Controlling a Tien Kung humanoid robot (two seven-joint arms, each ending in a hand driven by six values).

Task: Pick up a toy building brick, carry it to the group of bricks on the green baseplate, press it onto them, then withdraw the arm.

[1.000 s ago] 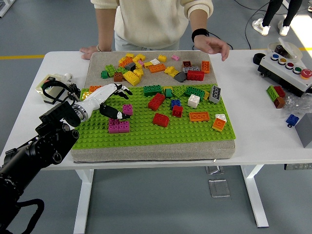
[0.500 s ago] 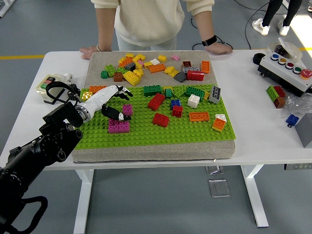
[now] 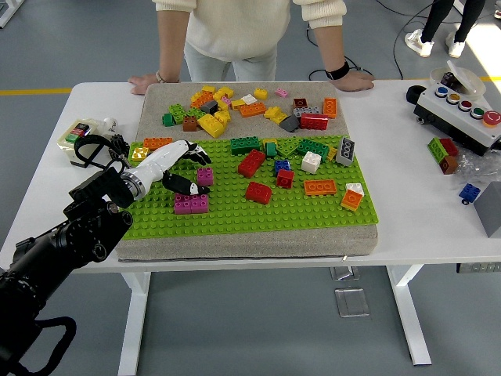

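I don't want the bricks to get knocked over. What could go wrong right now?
The left hand hangs right beside the small magenta brick, fingers spread, so pulling away could bump it loose. The magenta bricks just below sit close to the thumb and might be nudged too. The person's hands rest on the table's far edge, away from the arm, so little risk there.

The baseplate (image 3: pixel 235 215) lies on the table (image 3: pixel 423 219), near its front edge. Many bricks (image 3: pixel 258 168) sit on the baseplate. More bricks (image 3: pixel 235 106) lie in a pile behind it, near the back edge.
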